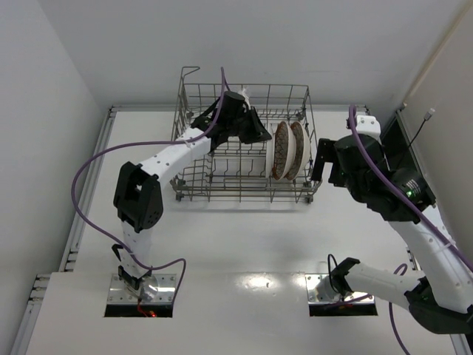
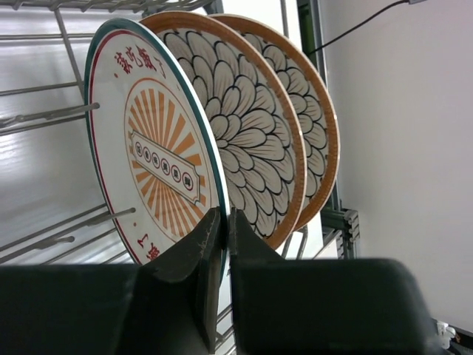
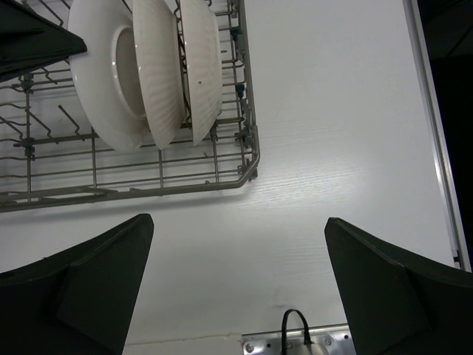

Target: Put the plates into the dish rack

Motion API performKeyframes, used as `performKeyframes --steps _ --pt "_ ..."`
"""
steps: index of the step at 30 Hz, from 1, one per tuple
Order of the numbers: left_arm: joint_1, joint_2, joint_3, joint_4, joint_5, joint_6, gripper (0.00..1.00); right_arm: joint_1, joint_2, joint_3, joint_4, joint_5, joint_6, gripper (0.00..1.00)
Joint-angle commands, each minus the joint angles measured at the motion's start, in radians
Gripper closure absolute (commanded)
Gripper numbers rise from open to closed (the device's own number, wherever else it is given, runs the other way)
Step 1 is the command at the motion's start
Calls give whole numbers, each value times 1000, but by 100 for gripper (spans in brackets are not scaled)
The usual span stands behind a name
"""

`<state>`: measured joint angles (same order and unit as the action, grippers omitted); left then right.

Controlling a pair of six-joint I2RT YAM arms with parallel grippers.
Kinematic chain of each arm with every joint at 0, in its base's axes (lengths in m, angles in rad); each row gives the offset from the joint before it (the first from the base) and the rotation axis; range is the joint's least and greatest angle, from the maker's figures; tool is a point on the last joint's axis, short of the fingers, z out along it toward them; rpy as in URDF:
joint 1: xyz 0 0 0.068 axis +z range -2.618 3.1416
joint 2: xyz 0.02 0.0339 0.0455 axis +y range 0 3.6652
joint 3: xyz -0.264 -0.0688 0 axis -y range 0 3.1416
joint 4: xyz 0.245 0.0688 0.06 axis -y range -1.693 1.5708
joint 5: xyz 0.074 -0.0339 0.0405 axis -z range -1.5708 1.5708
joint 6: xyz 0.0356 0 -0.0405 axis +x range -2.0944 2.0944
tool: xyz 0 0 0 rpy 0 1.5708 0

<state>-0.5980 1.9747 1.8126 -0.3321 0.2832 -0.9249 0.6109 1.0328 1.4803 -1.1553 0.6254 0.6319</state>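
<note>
Noted white walls and a white table (image 1: 244, 244). Found the dish rack (image 1: 185, 140) at the far middle of the table, standing on its feet. Logged the left arm (image 1: 170, 159) reaching over the rack wall into the basket, and the right arm (image 1: 369, 174) off the rack's right side.

Counted three plates, all on edge in the rack's right half. Placed the far floral plate (image 2: 314, 126) outermost, the nearer floral plate (image 2: 247, 140) close against it, and the sunburst plate (image 2: 159, 155) just beside that one.

Read the left gripper (image 2: 222, 222) as clamped on the rim of the sunburst plate, jaws pressed tight on either face. Read the right gripper (image 3: 236, 222) as spread wide, holding nothing, hanging over the table near the rack corner. Cannot tell whether the sunburst plate's rim sits down between the tines (image 2: 52, 118).

Risks, as judged:
- Letting go before the rim is seated: likely to tip the sunburst plate onto the nearer floral plate, ceramic on ceramic, with a chip or a domino of all three.
- Pulling out at an angle: may drag the rim along, or snag a wire and shift the rack.
- Swinging the right arm inward: could knock the rack's right wall.

Judged the task nearly complete, pending release and a clean, straight exit.
</note>
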Motion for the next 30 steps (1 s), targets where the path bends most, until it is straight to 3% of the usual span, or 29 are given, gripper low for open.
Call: performKeyframes --steps 1,4,5,9,13,15,23,30 --pt "-11 -20 7 39 -1 -2 93 -3 -10 -3 2 14 5 0" --pt "-11 -20 7 30 -12 14 78 -3 2 17 2 5 -6 0" --pt "-11 -20 20 30 -12 27 67 -3 18 26 2 5 -18 0" --pt "-11 18 101 30 13 37 49 -3 62 99 -26 17 -28 0" --pt "-2 32 180 7 22 46 39 -13 107 162 -69 17 -46 0" --pt "-2 32 180 7 22 46 23 -13 143 204 -101 -15 -55 0" --pt "41 -69 180 7 8 92 21 -13 231 333 -188 -113 -55 0" --pt "50 -296 120 -83 -200 325 17 -13 178 371 -211 -30 -78 0"
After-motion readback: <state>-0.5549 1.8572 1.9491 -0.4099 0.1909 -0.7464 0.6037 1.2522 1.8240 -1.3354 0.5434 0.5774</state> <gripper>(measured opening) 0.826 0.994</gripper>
